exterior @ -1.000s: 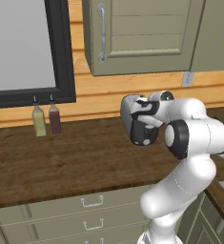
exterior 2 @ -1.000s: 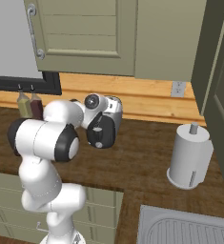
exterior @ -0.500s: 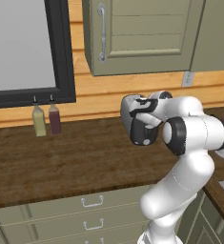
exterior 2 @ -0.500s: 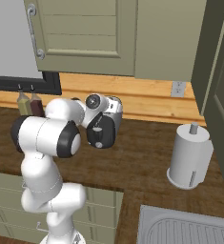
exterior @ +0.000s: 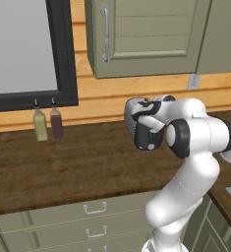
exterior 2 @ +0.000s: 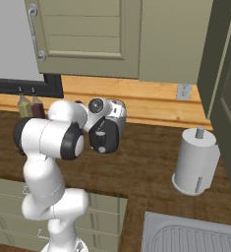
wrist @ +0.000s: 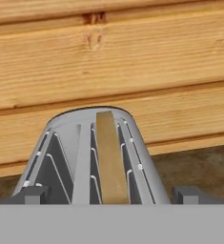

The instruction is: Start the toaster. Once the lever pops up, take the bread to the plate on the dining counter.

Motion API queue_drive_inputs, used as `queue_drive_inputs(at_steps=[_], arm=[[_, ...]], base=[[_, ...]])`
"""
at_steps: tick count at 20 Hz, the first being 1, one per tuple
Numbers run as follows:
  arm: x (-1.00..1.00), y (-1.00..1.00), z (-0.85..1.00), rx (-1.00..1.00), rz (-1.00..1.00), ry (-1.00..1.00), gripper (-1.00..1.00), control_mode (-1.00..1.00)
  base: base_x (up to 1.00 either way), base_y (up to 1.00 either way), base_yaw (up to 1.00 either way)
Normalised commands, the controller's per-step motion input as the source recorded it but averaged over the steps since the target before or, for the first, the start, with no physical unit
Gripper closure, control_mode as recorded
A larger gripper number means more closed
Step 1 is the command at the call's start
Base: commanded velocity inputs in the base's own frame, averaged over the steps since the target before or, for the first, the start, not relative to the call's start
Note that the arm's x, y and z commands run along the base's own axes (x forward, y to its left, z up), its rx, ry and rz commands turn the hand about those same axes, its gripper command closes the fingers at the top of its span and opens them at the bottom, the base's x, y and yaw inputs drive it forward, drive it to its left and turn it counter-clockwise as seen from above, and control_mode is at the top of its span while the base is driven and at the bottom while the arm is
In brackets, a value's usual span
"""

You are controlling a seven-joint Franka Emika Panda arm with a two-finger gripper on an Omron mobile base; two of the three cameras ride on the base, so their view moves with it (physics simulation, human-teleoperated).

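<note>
I hold the tool released above toaster, bread slotted. Risk: descending off-centre, fingertips jam slots, missing lever.

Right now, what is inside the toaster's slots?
In the hand view, the toaster holds the bread, one tan slice standing upright in its right slot. The left slot looks empty. The slice's lower edge is cut off from view.

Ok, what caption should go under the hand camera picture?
Looking down into the toaster, a slice of bread standing in its slot, wooden wall behind.
</note>
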Motion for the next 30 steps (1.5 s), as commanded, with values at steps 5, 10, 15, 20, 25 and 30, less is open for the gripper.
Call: queue_drive_inputs(at_steps=[5,10,15,20,25,30], arm=[[0.13,0.0,-0.05,0.0,0.0,0.0,-1.0,-1.0],[0.03,0.0,-0.08,0.0,0.0,0.0,-1.0,-1.0],[0.0,0.0,-0.01,0.0,0.0,0.0,1.0,-1.0],[0.0,0.0,0.0,0.0,0.0,0.0,1.0,-1.0],[0.0,0.0,0.37,-0.02,0.0,0.0,1.0,-1.0],[-0.12,0.0,0.97,-0.08,0.0,-0.07,1.0,-1.0]], base=[[0.0,0.0,0.0],[0.0,0.0,0.0],[0.0,0.0,0.0],[0.0,0.0,0.0],[0.0,0.0,0.0],[0.0,0.0,0.0]])
